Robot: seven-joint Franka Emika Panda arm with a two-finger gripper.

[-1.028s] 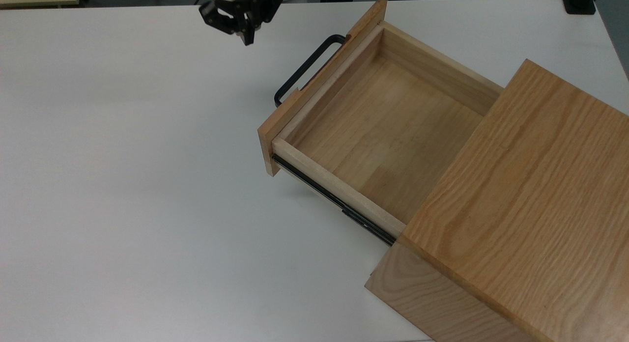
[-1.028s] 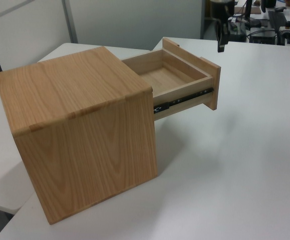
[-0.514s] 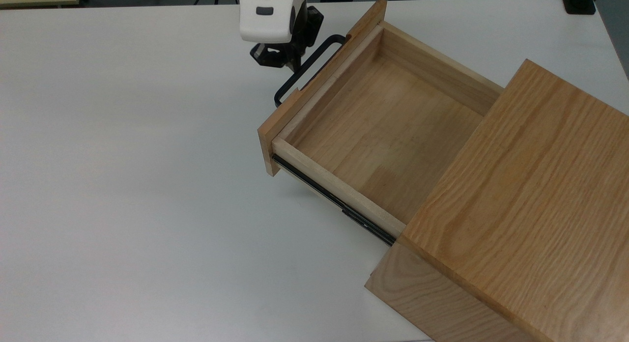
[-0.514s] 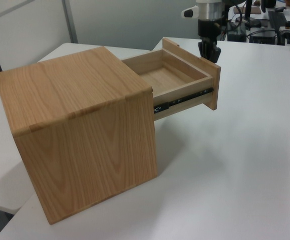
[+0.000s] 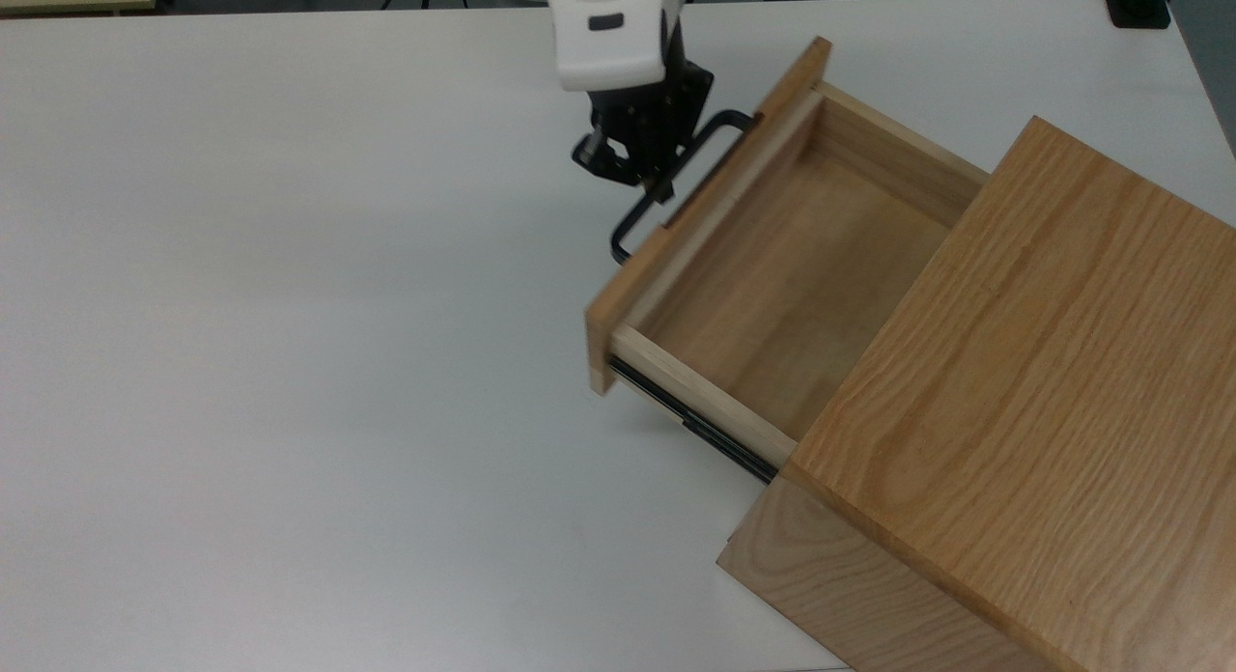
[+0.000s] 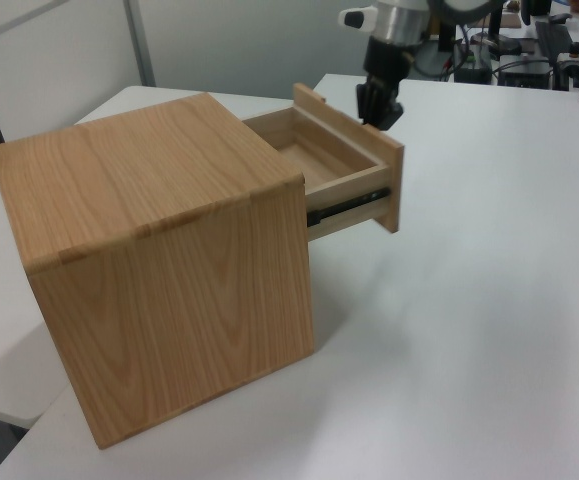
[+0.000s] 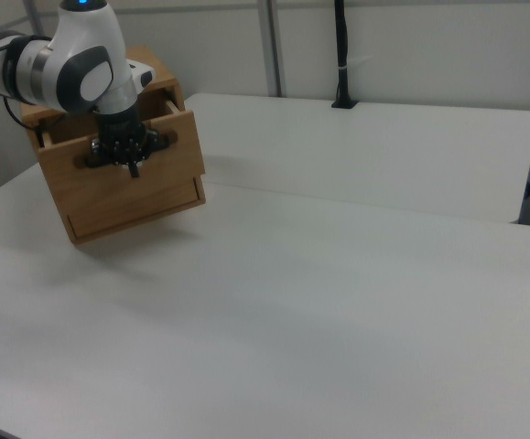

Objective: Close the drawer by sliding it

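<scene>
The drawer [image 5: 772,295] is a light wooden tray that sticks partway out of the plain wooden cabinet [image 5: 1024,402], with a black rail along its side. Its flat front panel [image 6: 394,185] carries a black U-shaped handle [image 5: 719,124]. My gripper [image 5: 660,189] points down with its fingers shut, right against the outer side of that handle, holding nothing. In the left view the gripper [image 6: 379,118] stands just behind the panel's top edge. The right view has the gripper [image 7: 133,169] in front of the drawer front [image 7: 168,165], over the handle [image 7: 166,139].
The cabinet [image 6: 159,250] stands on a white table [image 5: 290,363] with wide bare surface on the top view's left. A black pole [image 7: 340,55] rises at the table's far edge in the right view. Equipment [image 6: 554,45] sits behind the table in the left view.
The gripper came down to the handle, then moved toward the cabinet together with the drawer. The drawer has slid partway in, so less of its inside shows.
</scene>
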